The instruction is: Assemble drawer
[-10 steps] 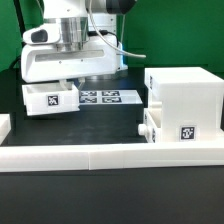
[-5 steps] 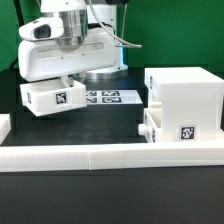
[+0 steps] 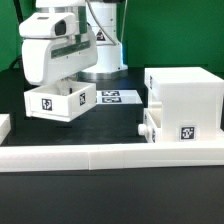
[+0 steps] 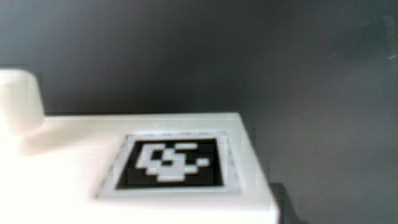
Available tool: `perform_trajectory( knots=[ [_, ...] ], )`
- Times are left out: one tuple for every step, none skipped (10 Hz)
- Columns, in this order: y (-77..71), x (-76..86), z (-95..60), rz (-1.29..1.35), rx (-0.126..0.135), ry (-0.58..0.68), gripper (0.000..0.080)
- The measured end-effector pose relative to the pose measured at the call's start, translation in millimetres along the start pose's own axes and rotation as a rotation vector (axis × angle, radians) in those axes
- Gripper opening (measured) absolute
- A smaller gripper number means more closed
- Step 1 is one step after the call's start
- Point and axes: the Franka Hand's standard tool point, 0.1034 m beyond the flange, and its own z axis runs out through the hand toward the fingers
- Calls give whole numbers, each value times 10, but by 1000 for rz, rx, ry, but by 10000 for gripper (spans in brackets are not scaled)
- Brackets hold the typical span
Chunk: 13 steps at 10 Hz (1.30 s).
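The gripper [image 3: 68, 82] hangs at the exterior view's left, directly over a small white tray [image 3: 60, 101], and its fingers go down into or onto the tray's upper edge. The bulk of the white hand hides the fingertips, but the jaws are nearly shut and have closed on the tray. The tray hangs from the gripper, its tagged face turned toward the camera, and its underside is clear of the table [image 3: 110, 130].

In the wrist view the tray [image 4: 125, 160] fills the lower part of the picture as a flat white surface carrying a black-and-white square tag [image 4: 171, 162], with a rounded white knob [image 4: 18, 100] rising at one side and the dark table [image 4: 249, 50] beyond.

Just behind the tray, toward the exterior view's right, the marker board [image 3: 118, 97] lies flat on the table. Farther right stands the large cube-like housing [image 3: 182, 100]. The second small tray [image 3: 170, 128] sits in the housing's lower opening, at its left side, showing its own tag. A long low white rail [image 3: 110, 155] runs across the foreground, well apart from the gripper
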Motion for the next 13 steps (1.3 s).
perform_trajectory(
  knots=[
    [-25,-32,19,-79,5,-3,44],
    [-31,-49,27,-140,7,-4,44],
    [-32,-54,29,-201,7,-5,44],
    [-34,-57,34,-233,9,-5,44],
    [-33,-55,49,-346,10,-12,44],
    [27,6,14,-397,6,-20,44],
    [109,75,-38,-444,-3,-24,44],
    [177,141,-66,-445,-1,-24,44],
    [260,231,-87,-453,2,-24,44],
    [323,322,-115,-455,-1,-23,44],
    [328,374,-126,-439,-6,-22,44],
    [324,368,-120,-439,-4,-23,44],
    [324,362,-118,-438,-4,-23,44]
  ],
)
